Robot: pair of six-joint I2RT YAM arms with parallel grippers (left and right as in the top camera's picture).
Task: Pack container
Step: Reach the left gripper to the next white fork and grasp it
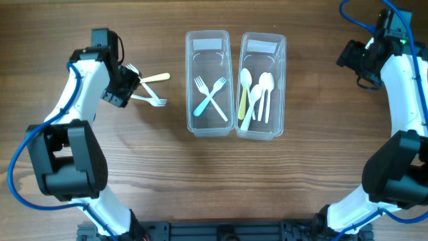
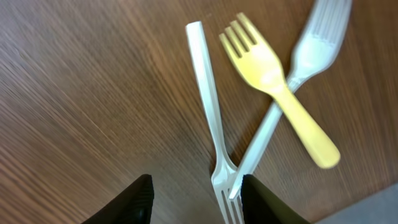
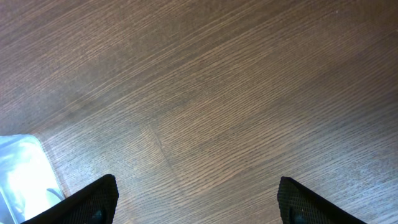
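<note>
Three loose forks lie left of the containers: a yellow fork (image 1: 158, 77) (image 2: 273, 81) and two white forks (image 1: 154, 101). In the left wrist view one white fork (image 2: 208, 99) has its tines between my fingers, and the other white fork (image 2: 317, 43) crosses under the yellow one. My left gripper (image 1: 134, 86) (image 2: 198, 202) is half open, low over the forks and holds nothing. The left clear container (image 1: 188, 80) holds a teal and a white fork, crossed. The right clear container (image 1: 283, 80) holds a yellow spoon and white spoons. My right gripper (image 1: 354, 60) (image 3: 196, 199) is open and empty.
The two containers stand side by side at the table's middle. In the right wrist view only bare wood and a corner of a clear container (image 3: 18, 177) show. The right arm is at the far right, away from the containers.
</note>
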